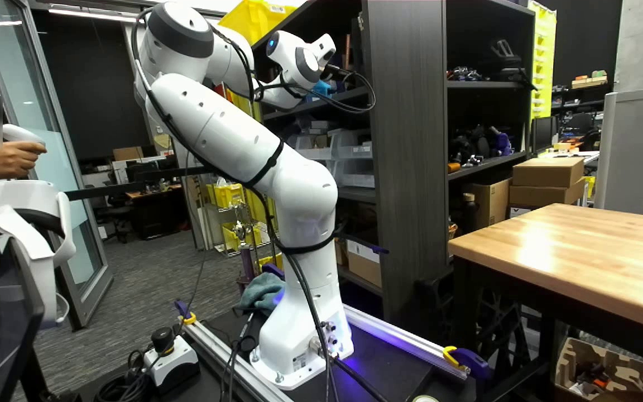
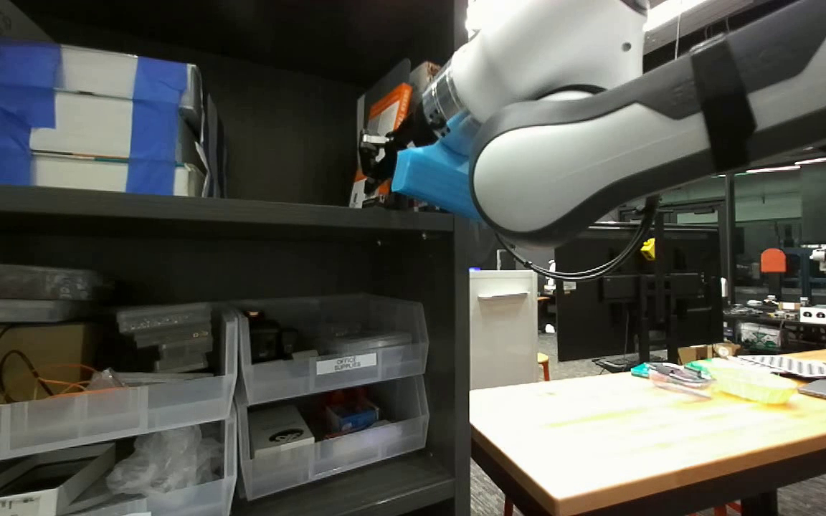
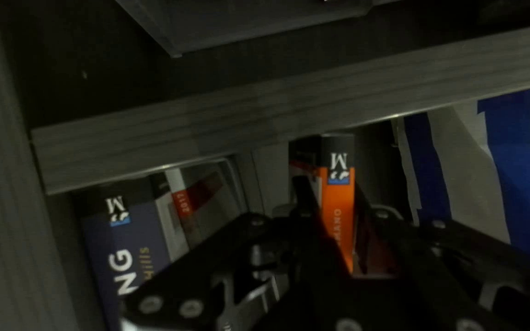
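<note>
The orange book (image 3: 337, 202) has a black end and white letters. It's on a shelf (image 2: 277, 213) past the left edge of the desk (image 2: 599, 430). The claw (image 3: 331, 186) has fingers on both sides; I can't tell if they squeeze.

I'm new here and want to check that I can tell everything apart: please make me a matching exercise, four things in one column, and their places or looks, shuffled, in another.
Things:
1. book with an orange-and-black spine
2. book with a dark purple-blue spine
3. white box-shaped stack
4. clear plastic bin labelled OFFICE SUPPLIES

Places or looks:
A. directly above another clear plastic bin
B. banded with blue tape
C. seen between the black jaws in the wrist view
D. marked NG in white

Right pairs: 1-C, 2-D, 3-B, 4-A
</note>
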